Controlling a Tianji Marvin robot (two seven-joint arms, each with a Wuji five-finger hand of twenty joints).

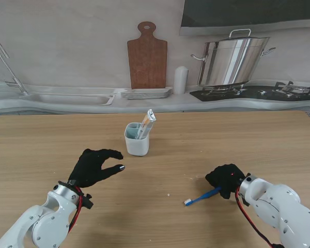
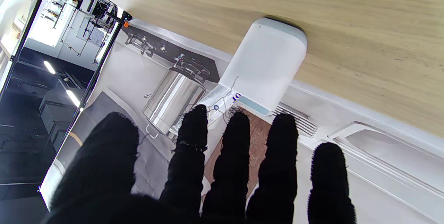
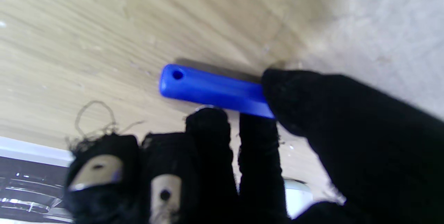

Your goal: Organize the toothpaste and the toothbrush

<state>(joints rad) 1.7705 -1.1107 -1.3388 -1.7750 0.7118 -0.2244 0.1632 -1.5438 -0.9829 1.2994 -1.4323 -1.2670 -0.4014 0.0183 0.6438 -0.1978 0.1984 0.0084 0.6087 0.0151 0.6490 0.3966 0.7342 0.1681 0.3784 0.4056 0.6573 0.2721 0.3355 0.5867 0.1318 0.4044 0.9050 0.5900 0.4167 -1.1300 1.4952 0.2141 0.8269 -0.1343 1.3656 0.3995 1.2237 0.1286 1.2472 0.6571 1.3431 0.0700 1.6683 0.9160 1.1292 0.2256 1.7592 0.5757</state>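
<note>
Blue toothbrush [image 1: 202, 196] lying on the wooden table [image 1: 279, 139], its handle end pinched by the right hand [image 1: 226, 179]: in the right wrist view the thumb [image 3: 298, 95] presses the blue handle [image 3: 211, 90] from one side while two fingertips [image 3: 206, 120] meet it from the other. The bristle head [image 1: 187, 202] points away from this hand, toward the robot's left and slightly nearer to me; whether the brush has left the table surface cannot be told. Left hand [image 1: 93, 167] held over the table with nothing in it, fingers spread and thumb apart from them, as the left wrist view confirms by its separated fingers [image 2: 232, 154]. White cup [image 1: 137, 139] standing upright ahead of the left hand's fingertips, farther from me and to that hand's right, well apart from both hands. Toothpaste tube [image 1: 146, 124] leaning inside the cup, its upper end projecting over the rim toward the right; the left wrist view shows the same tube [image 2: 222, 104] emerging from the cup's mouth [image 2: 267, 68]. Toothbrush and cup are well apart.
</note>
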